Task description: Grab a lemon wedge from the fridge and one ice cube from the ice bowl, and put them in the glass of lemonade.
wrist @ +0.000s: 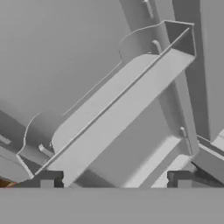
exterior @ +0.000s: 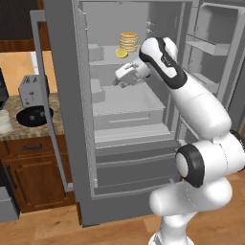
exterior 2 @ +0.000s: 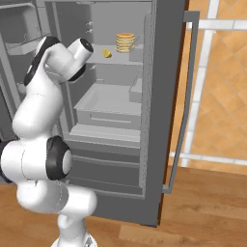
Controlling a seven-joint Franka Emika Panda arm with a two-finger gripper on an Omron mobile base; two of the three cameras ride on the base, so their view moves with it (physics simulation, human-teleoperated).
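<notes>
The small bright-yellow lemon wedge (exterior: pixel 121 53) lies on an upper shelf inside the tall grey steel fridge (exterior: pixel 72 119), whose doors stand open; just beside it, at about two o'clock in the left base view, rises a stack of tan pancakes (exterior: pixel 128 41). In the right base view the wedge (exterior 2: pixel 107 53) sits at roughly eight o'clock from that stack (exterior 2: pixel 125 42). The white arm reaches into the fridge cavity with its hand just below the wedge's shelf, at about six o'clock from it in the left base view. The fingers (wrist: pixel 47 180) stand wide apart in the hand view, with nothing between them, looking along grey shelves and bins rather than at the fruit. Outward to the left, on the speckled stone bench (exterior: pixel 52 125), the shallow round black ice bowl (exterior: pixel 34 116) rests just in front of a silver toaster (exterior: pixel 32 89), and the short whitish glass of lemonade (exterior: pixel 4 121) stands at nine o'clock from the bowl, near the picture's edge. By my reading the task is early: the fridge is open, but the wedge is not yet gripped, and fetching an ice cube and dropping both into the glass remain.
</notes>
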